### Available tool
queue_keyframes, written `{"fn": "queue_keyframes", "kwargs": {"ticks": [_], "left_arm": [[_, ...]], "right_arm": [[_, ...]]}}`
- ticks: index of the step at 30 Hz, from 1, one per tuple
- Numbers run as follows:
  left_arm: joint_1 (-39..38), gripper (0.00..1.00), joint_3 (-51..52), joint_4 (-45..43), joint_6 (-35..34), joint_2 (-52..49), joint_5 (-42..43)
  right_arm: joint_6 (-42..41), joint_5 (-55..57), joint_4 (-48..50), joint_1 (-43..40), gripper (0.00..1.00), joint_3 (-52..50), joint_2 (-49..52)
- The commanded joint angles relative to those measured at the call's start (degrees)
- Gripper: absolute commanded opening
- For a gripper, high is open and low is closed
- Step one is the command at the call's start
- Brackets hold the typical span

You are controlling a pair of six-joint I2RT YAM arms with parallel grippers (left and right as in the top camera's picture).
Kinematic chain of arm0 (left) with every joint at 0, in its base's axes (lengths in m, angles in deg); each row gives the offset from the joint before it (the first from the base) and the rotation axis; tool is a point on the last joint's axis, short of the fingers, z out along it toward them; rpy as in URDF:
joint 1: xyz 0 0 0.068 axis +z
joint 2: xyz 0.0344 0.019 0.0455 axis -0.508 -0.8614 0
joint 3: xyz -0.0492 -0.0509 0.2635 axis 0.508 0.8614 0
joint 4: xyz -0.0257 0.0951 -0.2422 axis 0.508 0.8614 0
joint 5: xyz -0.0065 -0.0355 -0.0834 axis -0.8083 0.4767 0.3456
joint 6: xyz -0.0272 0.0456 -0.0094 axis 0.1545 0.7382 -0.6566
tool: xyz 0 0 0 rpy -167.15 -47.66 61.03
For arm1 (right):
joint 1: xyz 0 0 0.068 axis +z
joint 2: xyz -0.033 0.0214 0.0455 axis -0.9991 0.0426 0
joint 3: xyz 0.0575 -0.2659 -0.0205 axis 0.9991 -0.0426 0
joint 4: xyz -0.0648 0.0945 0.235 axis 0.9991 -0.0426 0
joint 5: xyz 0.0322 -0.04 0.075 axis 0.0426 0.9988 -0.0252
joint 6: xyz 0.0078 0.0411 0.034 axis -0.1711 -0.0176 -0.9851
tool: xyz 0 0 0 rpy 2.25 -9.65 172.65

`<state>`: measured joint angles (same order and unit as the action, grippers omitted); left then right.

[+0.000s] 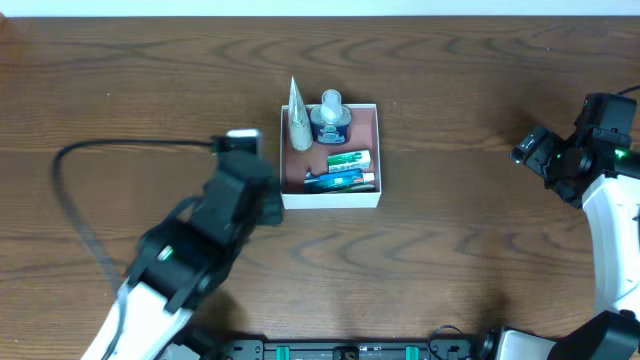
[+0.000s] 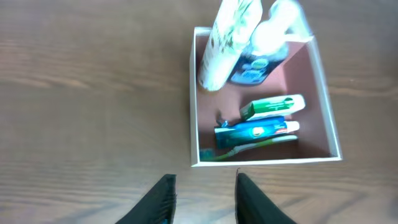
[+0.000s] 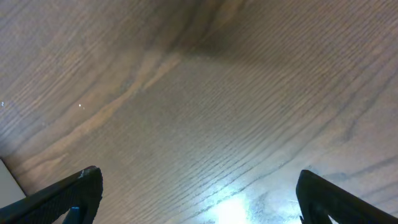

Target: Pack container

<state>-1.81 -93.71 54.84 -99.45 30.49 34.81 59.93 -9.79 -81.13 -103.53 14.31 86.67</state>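
The left tool (image 2: 205,200) stood released, its 2 dark fingers (image 2: 158,200) parted with only bare wood grain of the worktop (image 2: 93,93) showing in the gap and nothing pinched between them. The container (image 2: 267,162) sat on the worktop just ahead of those fingertips and a little to their right, its near white wall close to the tips but not touching them. From overhead the left arm looked blurred, with the tool end just beside the container's left wall. Inside the container, at the end farthest from the left tool, a pale tube (image 2: 227,43) leaned tilted against the left wall beside a blue bottle (image 2: 255,68) with a white cap. Nearer the tool lay 3 items side by side on the reddish-brown floor: a green-and-white box (image 2: 273,107), then a blue tube (image 2: 252,130), then a green toothbrush (image 2: 255,146) closest to the near wall. The right tool (image 3: 199,205) was spread wide, its 2 black fingers (image 3: 62,199) at opposite edges of its wrist view, with only the worktop between them. The container lay well apart from it, far off to its left, and showed only a corner at the left edge of the right wrist view.
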Motion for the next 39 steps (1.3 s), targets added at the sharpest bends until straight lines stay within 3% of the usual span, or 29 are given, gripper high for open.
{"fn": "queue_keyframes", "kwargs": {"ticks": [1, 2, 3, 12, 26, 33, 39], "left_arm": [[0.3, 0.46, -2.1, 1.6, 0.1, 6.2, -0.9], [0.3, 0.55, -2.1, 2.3, 0.1, 7.8, -0.9], [0.3, 0.97, -2.1, 3.5, 0.1, 9.9, -0.9], [0.3, 0.98, -2.1, 7.9, 8.3, 21.7, -3.8], [0.4, 0.98, -1.4, 14.4, 10.1, 26.2, -18.0], [11.1, 0.98, 1.7, 9.7, 10.1, 28.5, -12.5], [20.1, 0.98, 10.2, -3.4, 10.9, 35.3, -3.7]], "right_arm": [[-0.6, 0.6, -0.1, -0.3, 0.99, 0.7, -0.5], [-0.6, 0.6, -0.1, -0.3, 0.99, 0.7, -0.5], [-0.6, 0.6, -0.1, -0.3, 0.99, 0.7, -0.5], [-0.6, 0.6, -0.1, -0.3, 0.99, 0.7, -0.5], [-0.6, 0.6, -0.1, -0.3, 0.99, 0.7, -0.5], [-0.6, 0.6, -0.1, -0.3, 0.99, 0.7, -0.5], [-0.7, 0.6, -0.1, -0.3, 0.99, 0.7, -0.5]]}}
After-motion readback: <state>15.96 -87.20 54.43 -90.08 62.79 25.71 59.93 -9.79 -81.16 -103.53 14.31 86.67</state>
